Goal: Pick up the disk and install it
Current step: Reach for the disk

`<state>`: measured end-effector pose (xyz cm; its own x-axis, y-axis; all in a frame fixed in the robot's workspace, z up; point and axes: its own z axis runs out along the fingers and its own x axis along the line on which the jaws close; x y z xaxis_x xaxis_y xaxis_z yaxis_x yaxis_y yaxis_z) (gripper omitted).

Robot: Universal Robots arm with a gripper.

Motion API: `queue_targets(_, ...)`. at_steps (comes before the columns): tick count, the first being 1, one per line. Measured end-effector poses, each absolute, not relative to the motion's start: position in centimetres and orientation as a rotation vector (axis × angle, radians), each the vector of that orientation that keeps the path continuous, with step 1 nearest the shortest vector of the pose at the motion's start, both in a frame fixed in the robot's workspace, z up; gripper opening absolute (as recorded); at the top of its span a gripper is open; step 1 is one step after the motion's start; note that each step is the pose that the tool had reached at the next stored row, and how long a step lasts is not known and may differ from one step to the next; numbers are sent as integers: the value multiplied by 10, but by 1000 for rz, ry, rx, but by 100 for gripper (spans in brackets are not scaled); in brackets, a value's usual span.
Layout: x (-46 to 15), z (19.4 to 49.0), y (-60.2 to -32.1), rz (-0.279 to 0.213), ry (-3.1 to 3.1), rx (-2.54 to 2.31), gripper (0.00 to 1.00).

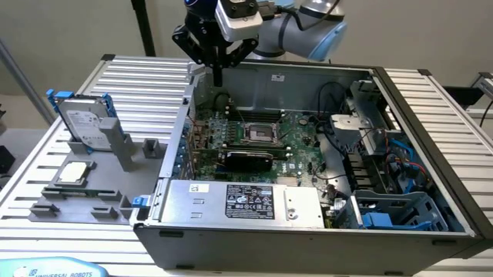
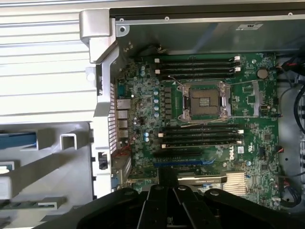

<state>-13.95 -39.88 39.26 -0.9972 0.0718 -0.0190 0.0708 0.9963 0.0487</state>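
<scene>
— Your hand point(image 1: 218, 79) is clenched on nothing, its black fingers pressed together. It hangs over the back edge of the open grey metal computer case point(image 1: 308, 245), at the upper middle of the exterior view.

— And the thing I'm after?

— Well apart from you. The flat, silver-grey, white-labelled disk point(image 1: 81, 122) in its blue plastic rails stands on edge in a grey plastic fixture point(image 1: 100, 193). That fixture sits on the slatted aluminium worktop point(image 1: 439, 109), at the exterior view's left. By the look of it, nothing of the job is done yet.

— What could bite me from here?

— Three things, I'd judge. First, the green circuit board point(image 2: 252, 138) lies directly under your fingers in the wrist view, so any drop here would strike its slots and socket. Second, the case's left wall stands between you and the fixture, and crossing low would clip it. Third, with your fingers shut you would shove the disk over in its slot rather than straddle it.

— Anything I might mistake for it?

— A small square silver chip point(image 1: 73, 172) lies flat lower on the same fixture. A large silver box with a black label point(image 1: 246, 202) also sits at the case's near edge. Neither has blue rails.
</scene>
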Motion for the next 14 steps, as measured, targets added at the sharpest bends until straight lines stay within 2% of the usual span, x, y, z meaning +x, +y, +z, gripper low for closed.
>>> queue_targets(14, -203, 392, -399, 75, 3118, 111, 11)
